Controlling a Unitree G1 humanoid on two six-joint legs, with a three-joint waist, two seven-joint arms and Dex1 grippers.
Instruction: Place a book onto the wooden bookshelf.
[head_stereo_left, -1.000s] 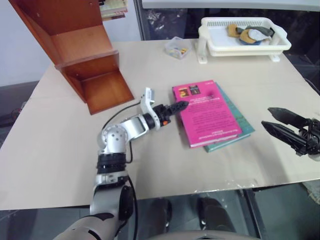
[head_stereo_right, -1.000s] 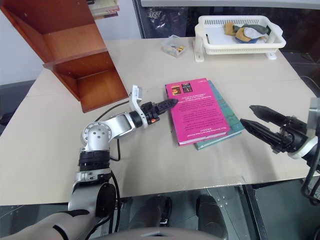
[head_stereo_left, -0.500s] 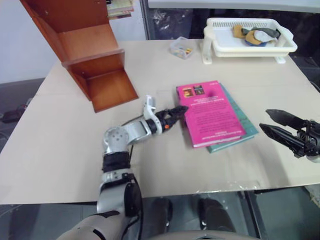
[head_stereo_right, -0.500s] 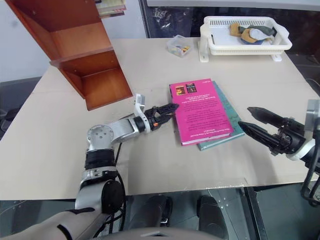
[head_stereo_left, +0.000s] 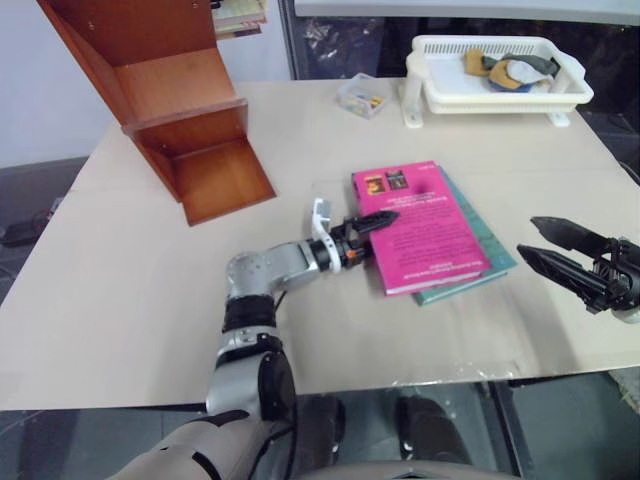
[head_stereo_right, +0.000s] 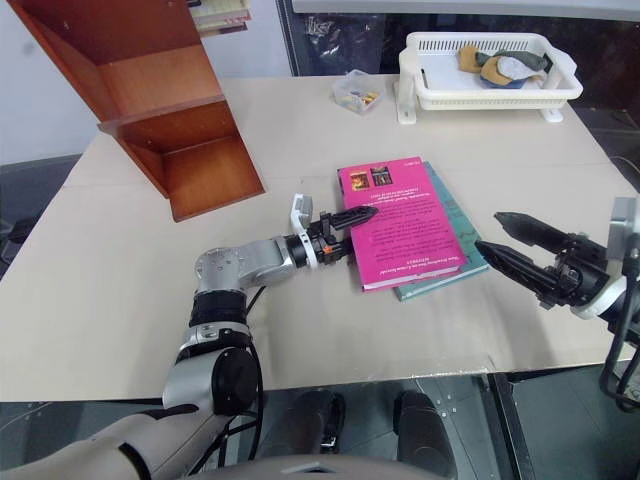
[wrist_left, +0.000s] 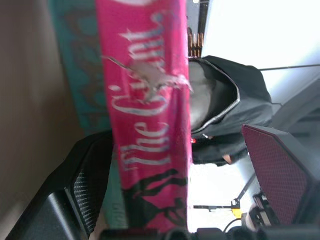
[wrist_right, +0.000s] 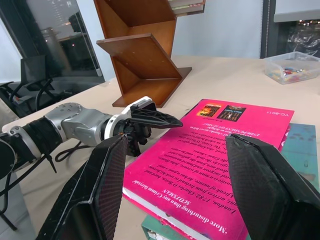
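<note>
Left gripper (head_stereo_left: 372, 224) straddles the book (head_stereo_left: 425, 232)'s spine edge, jaws wide, apparently unclamped; right gripper (head_stereo_left: 545, 246) gapes clear.

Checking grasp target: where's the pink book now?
Flat on the table, mid-right in the head views: the pink book lies atop a teal book, left gripper at its left edge.

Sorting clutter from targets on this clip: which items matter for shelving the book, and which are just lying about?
For the job: pink book; wooden bookshelf; left gripper.
Lying about: teal book; white basket; small clear box.
</note>
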